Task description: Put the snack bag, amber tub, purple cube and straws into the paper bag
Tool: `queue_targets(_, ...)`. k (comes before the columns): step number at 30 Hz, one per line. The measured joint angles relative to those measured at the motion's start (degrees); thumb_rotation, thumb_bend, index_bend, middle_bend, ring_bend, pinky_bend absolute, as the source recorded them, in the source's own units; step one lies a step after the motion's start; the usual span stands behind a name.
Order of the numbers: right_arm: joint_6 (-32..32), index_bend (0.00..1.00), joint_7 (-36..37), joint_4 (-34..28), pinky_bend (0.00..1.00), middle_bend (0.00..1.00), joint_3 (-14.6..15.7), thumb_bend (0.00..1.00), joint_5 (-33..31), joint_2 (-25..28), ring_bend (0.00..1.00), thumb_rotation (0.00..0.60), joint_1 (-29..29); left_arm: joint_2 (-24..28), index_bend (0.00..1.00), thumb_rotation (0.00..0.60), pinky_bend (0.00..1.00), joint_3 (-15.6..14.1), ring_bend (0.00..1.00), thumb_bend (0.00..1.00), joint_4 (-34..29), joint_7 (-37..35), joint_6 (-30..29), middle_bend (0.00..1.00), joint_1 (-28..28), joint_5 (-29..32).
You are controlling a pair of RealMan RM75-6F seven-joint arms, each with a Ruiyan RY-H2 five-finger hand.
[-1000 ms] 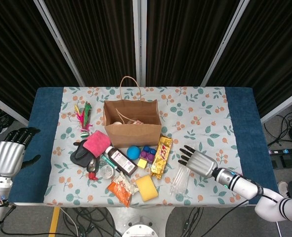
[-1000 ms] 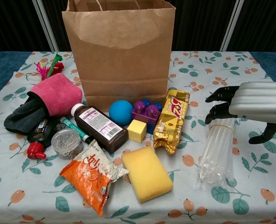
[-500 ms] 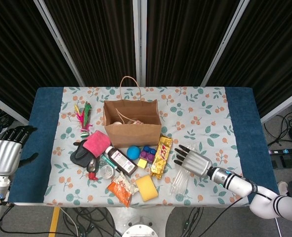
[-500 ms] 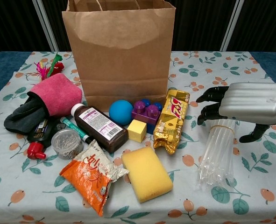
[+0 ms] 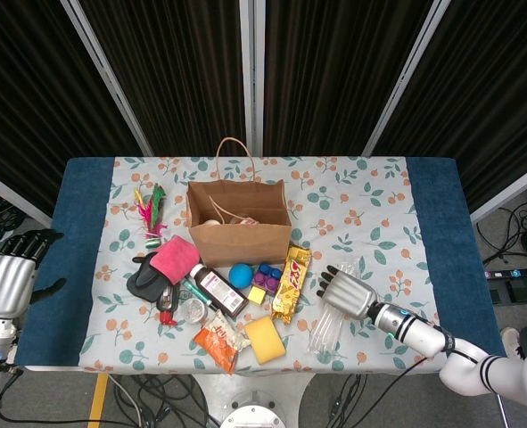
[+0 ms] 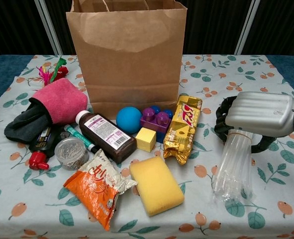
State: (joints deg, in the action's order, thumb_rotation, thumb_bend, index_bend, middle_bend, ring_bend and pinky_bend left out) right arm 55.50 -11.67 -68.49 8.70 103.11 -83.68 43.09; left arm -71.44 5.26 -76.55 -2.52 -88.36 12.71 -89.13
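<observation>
Clear straws bundled, rubber-banded, right hand seemingly gripping top

The right hand has dropped lower in the right of the frame onto the straws' top end; its fingers have curled downward; the left hand has edged slightly further left.

We are seeing a yellow sponge lying on the flowered counter, a gold candy bar just beside it, a blue ball touching a brown bottle, and a pink cloth resting on a dark pouch.
</observation>
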Motion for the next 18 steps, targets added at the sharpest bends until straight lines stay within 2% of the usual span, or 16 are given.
queue_targets(2,2.0,0.67,0.3,0.2,0.40,0.56,-0.3,0.19,0.4,-0.1,0.40,0.600,-0.3,0.1,0.31,0.600,0.30,0.0,0.26,0.15,0.1,-0.2,0.0,0.35,-0.1,0.1)
queue_targets(5,4.8,0.68,0.7,-0.3,0.42,0.57,-1.0,0.20,0.9,0.7,0.41,0.600,-0.6,0.1,0.31,0.600,0.30,0.0,0.26,0.15,0.0,-0.6,0.0,0.35,-0.1,0.2)
queue_targets(9,8.4,0.68,1.1,-4.1,0.42,0.57,-2.3,0.20,0.9,3.7,0.41,0.600,-1.1,0.3,0.31,0.600,0.30,0.0,0.26,0.15,-0.8,-0.7,0.0,0.35,0.0,-0.1)
queue_targets(13,11.6,0.68,1.3,-11.1,0.42,0.57,-4.8,0.19,-0.2,8.9,0.41,0.600,-1.6,0.6,0.31,0.600,0.30,-0.2,0.26,0.15,-1.7,-0.8,0.3,0.35,0.2,-0.7)
queue_targets(18,15.8,0.69,3.6,-23.7,0.42,0.58,-10.6,0.19,-5.1,16.3,0.41,0.600,-2.5,0.5,0.31,0.600,0.30,-0.5,0.26,0.15,-2.8,-0.6,0.8,0.35,0.7,-1.4)
